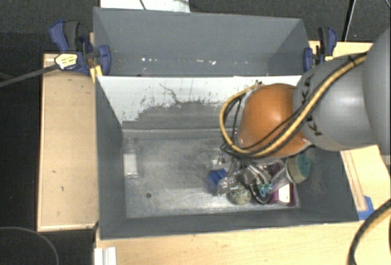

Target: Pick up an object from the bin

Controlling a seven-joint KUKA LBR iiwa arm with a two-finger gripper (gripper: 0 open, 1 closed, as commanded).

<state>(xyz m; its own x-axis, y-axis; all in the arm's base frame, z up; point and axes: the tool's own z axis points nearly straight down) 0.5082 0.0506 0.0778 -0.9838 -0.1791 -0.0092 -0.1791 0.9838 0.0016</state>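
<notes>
A small heap [264, 187] of loose things lies in the near right corner of the grey bin [159, 199], and that is where your pick will be decided. At the heap's left edge sits a small blue piece [215, 179]. Just on its near right is a dull olive round thing [239, 196]. Further right lie a purple flat item [285, 195] and a teal round thing [300, 167], close to the right wall.

The gripper [234, 173] sits low over the left side of this heap, under the arm's orange wrist cover [269, 114]. The blue piece is just to its left and the olive thing just on its near side. You cannot tell which of them it is set on, because the cover and cables hide the contact. Nor can you tell whether it is released or clenched, and nothing shows plainly in its grip.

Well apart, on the bare floor at the bin's left, lies a small pale block [130, 165].

By this view, your next move hinges on that short offset: blue piece to the left, olive thing to the near side.
</notes>
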